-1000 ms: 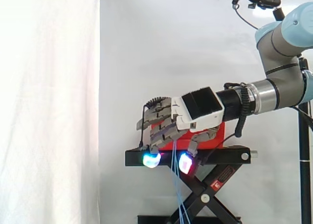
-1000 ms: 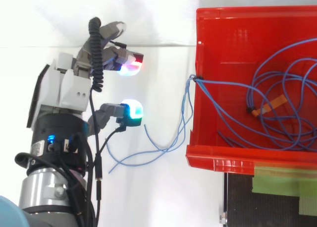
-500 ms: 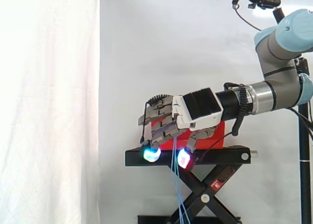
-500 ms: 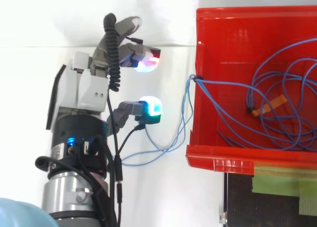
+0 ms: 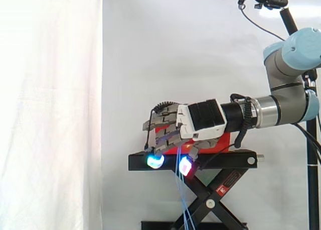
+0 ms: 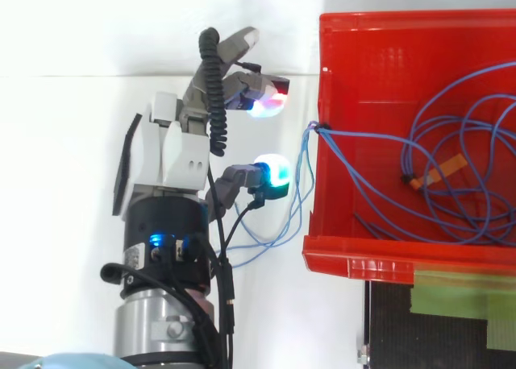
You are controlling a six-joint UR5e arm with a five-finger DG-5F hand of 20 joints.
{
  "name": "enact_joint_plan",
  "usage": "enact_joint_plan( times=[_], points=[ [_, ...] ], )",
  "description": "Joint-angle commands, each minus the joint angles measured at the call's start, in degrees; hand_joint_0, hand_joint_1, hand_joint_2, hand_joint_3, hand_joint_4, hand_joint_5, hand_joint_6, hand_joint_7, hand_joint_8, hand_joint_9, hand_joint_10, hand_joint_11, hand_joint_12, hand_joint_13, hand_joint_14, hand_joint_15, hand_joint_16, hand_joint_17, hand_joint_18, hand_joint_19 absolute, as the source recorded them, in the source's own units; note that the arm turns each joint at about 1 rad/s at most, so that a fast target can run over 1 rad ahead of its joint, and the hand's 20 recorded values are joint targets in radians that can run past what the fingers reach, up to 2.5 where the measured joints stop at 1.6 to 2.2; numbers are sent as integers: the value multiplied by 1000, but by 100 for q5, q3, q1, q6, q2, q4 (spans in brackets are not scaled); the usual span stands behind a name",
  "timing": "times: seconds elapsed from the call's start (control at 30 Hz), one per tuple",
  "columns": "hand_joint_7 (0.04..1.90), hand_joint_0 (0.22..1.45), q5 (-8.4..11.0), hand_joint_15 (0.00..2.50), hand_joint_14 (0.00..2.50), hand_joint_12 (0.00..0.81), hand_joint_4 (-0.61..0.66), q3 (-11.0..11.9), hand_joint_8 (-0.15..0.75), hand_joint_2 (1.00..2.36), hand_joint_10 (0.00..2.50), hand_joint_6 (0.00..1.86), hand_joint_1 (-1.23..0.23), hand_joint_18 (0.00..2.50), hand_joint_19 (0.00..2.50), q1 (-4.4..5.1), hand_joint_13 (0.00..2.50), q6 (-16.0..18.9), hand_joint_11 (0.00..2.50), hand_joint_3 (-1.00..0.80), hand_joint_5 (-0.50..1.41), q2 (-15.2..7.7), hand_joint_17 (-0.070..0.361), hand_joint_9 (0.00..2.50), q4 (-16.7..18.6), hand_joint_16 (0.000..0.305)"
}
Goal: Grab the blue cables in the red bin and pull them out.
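- The hand (image 6: 173, 155) is moving toward the bin (image 6: 322, 79) from the left, still outside it. Its fingers are loosely spread with nothing pinched, so it's open.
- Most of the cables (image 6: 355, 133) are coiled inside the bin, toward its right side.
- A few strands (image 6: 302, 167) are draped over the left wall and hang outside. The green-glowing thumb pad (image 6: 272, 176) is just beside them.
- From the side, those strands are seen dangling past the stand (image 5: 230, 160), between two glowing pads.
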Motion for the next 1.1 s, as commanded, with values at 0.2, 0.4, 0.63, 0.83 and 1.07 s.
enact_joint_plan(
  times=[0.2,0.4,0.63,0.83,1.07],
  points=[
    [759,770,-58,316,12,362,11,-35,257,1000,24,4,-944,402,469,-115,469,-1,946,-1000,700,4,111,820,46,49],
    [748,772,-163,322,12,358,5,-44,256,1000,25,5,-948,403,468,-194,470,-62,938,-1000,712,-5,110,827,10,49],
    [745,778,-163,315,12,358,-2,-44,255,1000,26,6,-947,403,469,-256,470,-88,953,-1000,720,4,110,835,54,49],
    [759,780,-233,325,13,356,6,-44,253,1000,26,4,-947,405,469,-300,471,-167,935,-1000,726,-5,109,838,37,48],
    [786,784,-251,320,13,356,-1,-44,258,1000,26,3,-945,406,471,-335,476,-194,950,-1000,740,4,108,843,28,48]
  ],
)
